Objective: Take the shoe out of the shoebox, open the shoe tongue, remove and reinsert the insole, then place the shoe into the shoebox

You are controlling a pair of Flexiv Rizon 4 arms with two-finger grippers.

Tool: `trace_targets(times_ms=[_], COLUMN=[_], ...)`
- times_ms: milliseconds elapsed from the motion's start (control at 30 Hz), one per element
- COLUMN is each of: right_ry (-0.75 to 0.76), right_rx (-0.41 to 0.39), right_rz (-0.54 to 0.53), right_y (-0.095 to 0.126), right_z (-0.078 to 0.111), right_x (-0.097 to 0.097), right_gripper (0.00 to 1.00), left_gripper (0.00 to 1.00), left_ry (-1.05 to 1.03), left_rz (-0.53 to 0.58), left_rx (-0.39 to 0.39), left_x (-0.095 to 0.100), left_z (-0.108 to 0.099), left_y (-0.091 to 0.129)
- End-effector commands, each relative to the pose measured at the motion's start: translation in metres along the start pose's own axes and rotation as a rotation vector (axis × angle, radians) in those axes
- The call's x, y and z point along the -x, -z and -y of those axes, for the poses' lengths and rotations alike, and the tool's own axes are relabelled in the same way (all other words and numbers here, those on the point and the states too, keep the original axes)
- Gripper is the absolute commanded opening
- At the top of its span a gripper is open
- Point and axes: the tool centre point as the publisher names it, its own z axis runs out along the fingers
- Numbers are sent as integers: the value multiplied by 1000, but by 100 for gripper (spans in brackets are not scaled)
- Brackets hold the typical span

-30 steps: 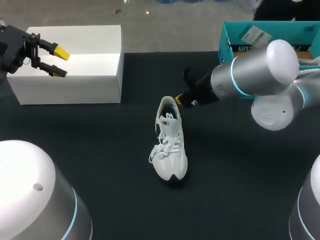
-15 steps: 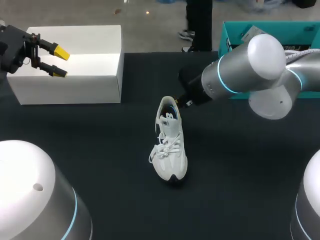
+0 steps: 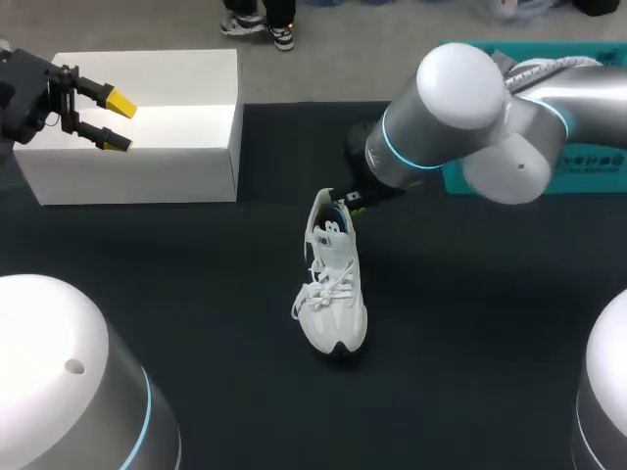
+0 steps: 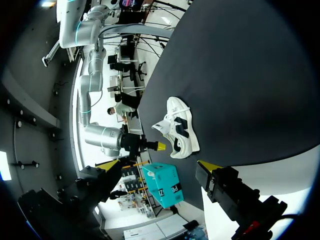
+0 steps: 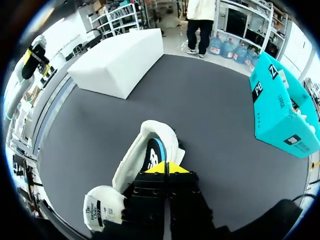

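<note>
- The white shoe (image 3: 333,284) stood on its sole near the middle of the dark table (image 3: 470,323), outside the box. Its toe pointed toward the robot and its heel away.
- The right gripper (image 5: 167,167) sat at the heel end, right over the shoe's opening. Its yellow tips were pressed together with no gap.
- The blue insole (image 5: 154,150) showed inside the shoe, just ahead of those tips. I could not tell whether the tips touched the shoe or pinched anything.
- The right arm (image 3: 460,117) came in from the right and covered part of the teal shoebox (image 5: 280,105) in the head view.
- The shoebox stood at the table's far right corner, well apart from the shoe. Its top was open.
- The left gripper (image 3: 120,122) hung over the white box (image 3: 147,166) at the far left, well apart from the shoe.
- The left fingers (image 4: 210,166) were spread wide and held nothing.
- In the left wrist view, the shoe lay far ahead between the spread tips, with the right gripper beside its heel.
</note>
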Motion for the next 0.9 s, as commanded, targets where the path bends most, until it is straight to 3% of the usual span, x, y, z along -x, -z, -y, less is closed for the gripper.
trace_targets(times_ms=[33,167,367,500,700,900], right_ry=[-131,-131,-181,-164,-173,-205], right_rx=[-55,-55,-169,-198,-189,-185], right_rz=[443,443,281,221,188,191], right_y=[3,3,-5,0,9,-6], right_z=[-1,-1,-1,-1,-5,-7], right_x=[-6,-6,-23,-30,-34,-30], right_gripper=[0,0,0,0,0,0], left_gripper=[100,100,100,100,100,100], left_ry=[-1,-1,-1,-1,-1,-1], left_rz=[-3,-3,-3,-3,-3,-3], left_rx=[-1,-1,-1,-1,-1,-1], left_x=[0,0,0,0,0,0], left_z=[0,0,0,0,0,0], left_y=[0,0,0,0,0,0])
